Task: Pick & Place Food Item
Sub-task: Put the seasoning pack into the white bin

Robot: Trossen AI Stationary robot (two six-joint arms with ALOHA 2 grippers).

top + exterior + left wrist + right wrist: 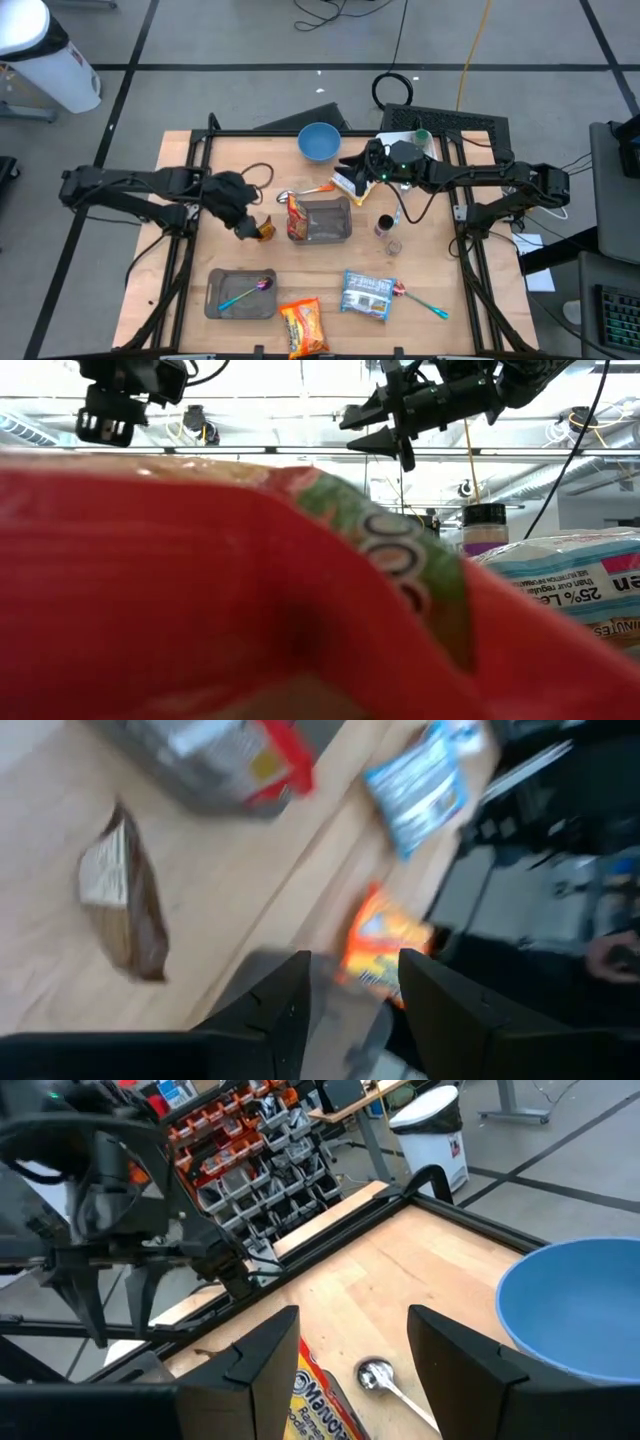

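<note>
Left hand (243, 229) open and empty, brown snack packet (264, 230) on the table just beside it.

we see a light wooden table (180, 170) with a black frame. on it, at the far side, sits a blue bowl (319, 142). near the middle lies a clear grey container (326, 220) with a red snack bag (298, 216) in it, and left of that a small brown packet (264, 230). right of the container stand two small jars (386, 224). along the near side lie a grey tray (240, 295) carrying a spoon (250, 291), an orange chip bag (303, 325), a blue packet (367, 295) and another spoon (422, 300).
</note>
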